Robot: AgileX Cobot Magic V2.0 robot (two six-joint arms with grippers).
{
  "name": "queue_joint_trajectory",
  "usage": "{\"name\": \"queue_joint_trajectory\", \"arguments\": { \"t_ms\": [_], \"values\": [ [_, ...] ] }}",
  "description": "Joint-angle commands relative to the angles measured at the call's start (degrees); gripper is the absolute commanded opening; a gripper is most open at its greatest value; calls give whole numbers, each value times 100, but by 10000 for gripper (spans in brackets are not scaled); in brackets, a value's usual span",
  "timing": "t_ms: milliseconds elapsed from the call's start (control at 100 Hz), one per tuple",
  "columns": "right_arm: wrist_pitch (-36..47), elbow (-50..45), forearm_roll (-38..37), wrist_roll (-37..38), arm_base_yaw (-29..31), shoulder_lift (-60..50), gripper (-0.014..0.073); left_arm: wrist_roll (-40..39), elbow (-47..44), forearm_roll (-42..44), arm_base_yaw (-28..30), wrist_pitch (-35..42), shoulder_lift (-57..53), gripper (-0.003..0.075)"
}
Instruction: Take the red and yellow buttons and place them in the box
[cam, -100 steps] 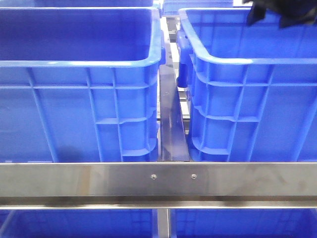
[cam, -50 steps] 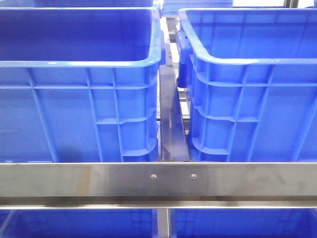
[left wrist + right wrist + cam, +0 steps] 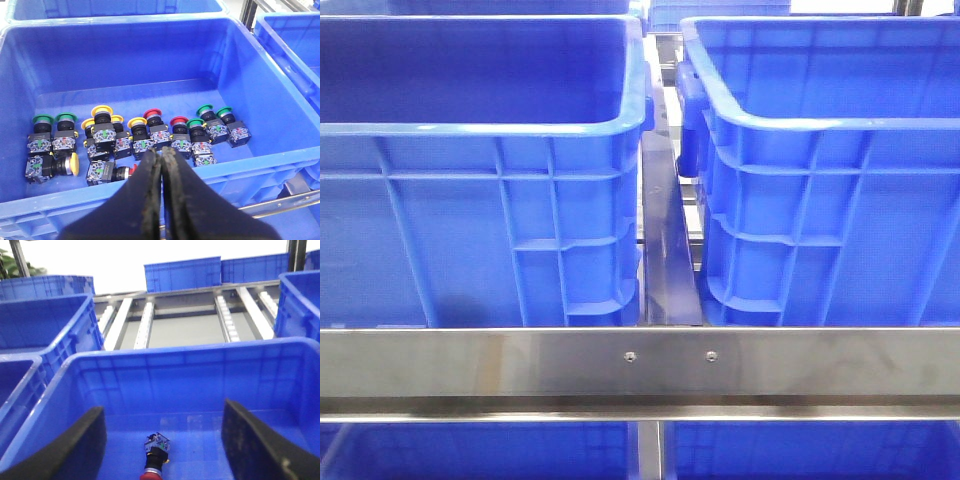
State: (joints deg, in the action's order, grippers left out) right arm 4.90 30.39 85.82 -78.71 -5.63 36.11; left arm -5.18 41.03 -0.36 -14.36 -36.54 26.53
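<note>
Steel crossbar (image 3: pixel 640 365), brushed and screwed at its middle, runs across the front view nearest me, and behind it stand two big blue plastic crates side by side, the left crate (image 3: pixel 480 200) and the right crate (image 3: pixel 830 200), kept apart by a narrow metal divider (image 3: pixel 668 250). Neither of my arms shows in that view.

My left gripper (image 3: pixel 161 157) hangs over a crate with its black jaws pressed together, nothing between them. Just past the tips, on the blue floor of that crate (image 3: pixel 150 50), lie the push buttons in a loose row: yellow-capped buttons (image 3: pixel 102 117) toward one side, red-capped buttons (image 3: pixel 152 116) near the middle, and green-capped buttons (image 3: pixel 204 111) at both ends of the row. One yellow button (image 3: pixel 73 164) lies tipped on its side.

My right gripper (image 3: pixel 162 440) has its jaws spread wide and empty. Between them, on the floor of another blue crate (image 3: pixel 200 375), lies a single red-capped button (image 3: pixel 154 462) on its side. Beyond that crate's far wall run pale roller rails (image 3: pixel 225 315), then more blue crates (image 3: pixel 182 272).
</note>
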Motion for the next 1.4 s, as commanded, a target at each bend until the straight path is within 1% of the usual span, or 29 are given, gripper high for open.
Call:
{"name": "queue_joint_trajectory", "arguments": {
  "t_ms": [0,150,250,340,450,510,560,590,610,620,640,680,690,710,750,900,1020,1130,1190,1240,1390],
  "values": [
    [-29,-5,-18,-61,24,-268,372,-64,149,-50,12,437,36,-19],
    [-51,-72,-18,-61,24,-455,78,-64,149,-50,12,437,36,-18],
    [-84,-72,-18,-61,24,-455,-72,-64,149,-50,12,437,36,-14],
    [-118,-72,-14,-61,24,-455,-68,-64,149,-50,12,437,36,29],
    [-133,-72,-14,-61,24,-455,-68,-64,149,-50,12,426,36,148],
    [-133,-72,-14,-61,24,-455,-68,-64,149,-50,12,426,36,251],
    [-146,-72,-14,-61,24,-455,-68,-64,149,-50,12,417,36,362],
    [-146,-72,-14,-61,24,-455,-68,-64,149,-50,12,414,36,405],
    [-146,-72,-14,-61,24,-455,-68,-64,149,-50,12,414,36,461],
    [-146,-72,-14,-61,24,-455,-68,-64,149,-50,12,414,36,461],
    [-146,-72,-14,-61,24,-455,-68,-64,149,-50,12,414,36,510],
    [-146,-72,-14,-61,24,-455,-68,-64,149,-50,12,414,36,567],
    [-146,-72,-14,-61,24,-455,-68,-64,149,-50,12,414,36,567],
    [-146,-72,-14,-61,24,-455,-68,-64,149,-50,12,414,36,591],
    [-146,-72,-14,-61,24,-455,-68,-64,149,-50,12,414,36,607],
    [-146,-72,-14,-61,24,-455,-68,-64,197,-39,12,461,157,608],
    [-146,-72,-14,-61,24,-455,-68,-64,462,36,12,460,653,608],
    [-146,-72,-14,-61,24,-455,-68,-76,897,195,31,450,1391,608],
    [-146,-72,-14,-61,24,-455,-68,-222,1174,317,110,409,1882,608],
    [-146,-72,-14,-61,24,-455,-68,-365,1434,417,221,329,2268,608],
    [-141,-72,-14,-61,24,-455,-68,-367,2186,413,693,239,3442,608]
  ]
}}
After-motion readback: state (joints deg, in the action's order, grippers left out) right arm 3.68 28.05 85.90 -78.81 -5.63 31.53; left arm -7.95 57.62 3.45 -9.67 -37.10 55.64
